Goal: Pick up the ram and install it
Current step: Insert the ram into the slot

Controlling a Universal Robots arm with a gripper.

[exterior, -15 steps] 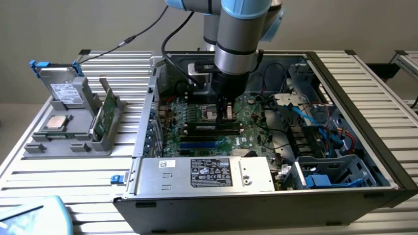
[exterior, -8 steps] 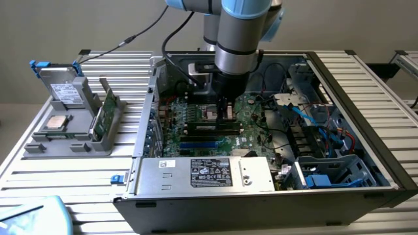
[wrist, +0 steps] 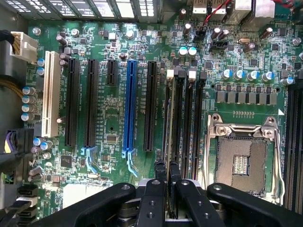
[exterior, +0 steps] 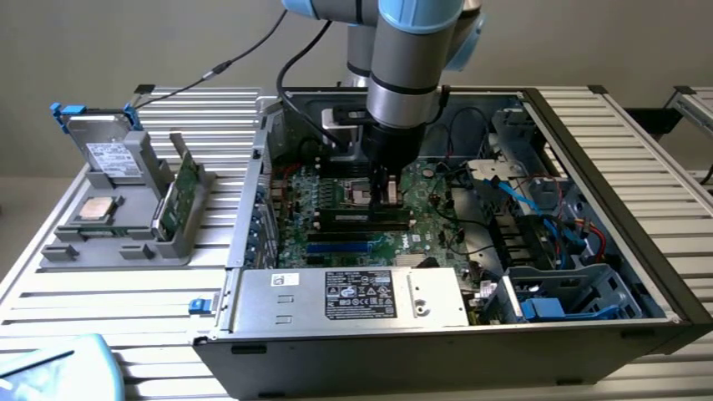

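Observation:
My gripper (exterior: 390,194) reaches straight down into the open computer case (exterior: 624,242), over the motherboard (exterior: 435,209). In the wrist view the gripper (wrist: 167,166) is shut on the ram (wrist: 167,142), a thin strip seen edge-on. The stick runs lengthwise along the memory slot closest to the black expansion slots. The white latches (wrist: 170,73) sit at that slot's far end. Whether the ram sits in the slot or just above it, I cannot tell.
An empty processor socket (wrist: 239,163) lies beside the memory slots, a blue expansion slot (wrist: 129,109) on the other side. The power supply (exterior: 351,296) and cables (exterior: 535,209) crowd the case. A grey tray (exterior: 67,251) on the exterior view's left holds a green card (exterior: 179,200), a processor (exterior: 95,209) and a drive (exterior: 106,150).

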